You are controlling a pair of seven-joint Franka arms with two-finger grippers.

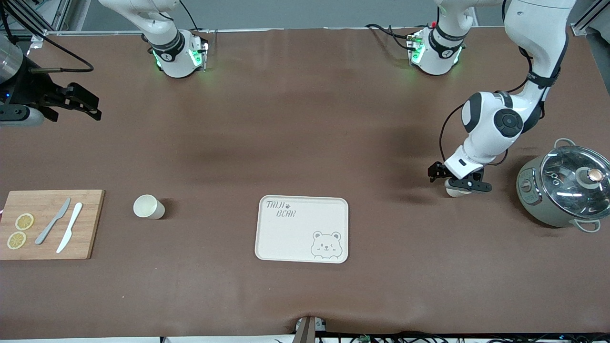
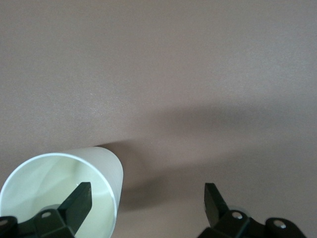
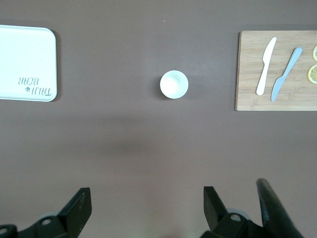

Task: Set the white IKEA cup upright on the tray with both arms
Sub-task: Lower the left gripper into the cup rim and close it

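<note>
A white cup (image 1: pixel 454 192) sits on the brown table beside the pot, toward the left arm's end. My left gripper (image 1: pixel 456 184) is low over it and open. In the left wrist view the cup's (image 2: pixel 44 176) mouth faces the camera. One finger of the left gripper (image 2: pixel 147 192) is over the mouth and the other is outside the wall. This cup stands upright. A second white cup (image 1: pixel 148 206) (image 3: pixel 174 84) stands upright between the tray (image 1: pixel 286 233) (image 3: pixel 27 54) and the cutting board. My right gripper (image 1: pixel 88 105) (image 3: pixel 147 196) is open and empty, high over the right arm's end of the table.
A grey pot with a glass lid (image 1: pixel 564 188) stands close to the left gripper. A wooden cutting board (image 1: pixel 88 224) with two knives and lemon slices lies at the right arm's end. Bare table surrounds the tray.
</note>
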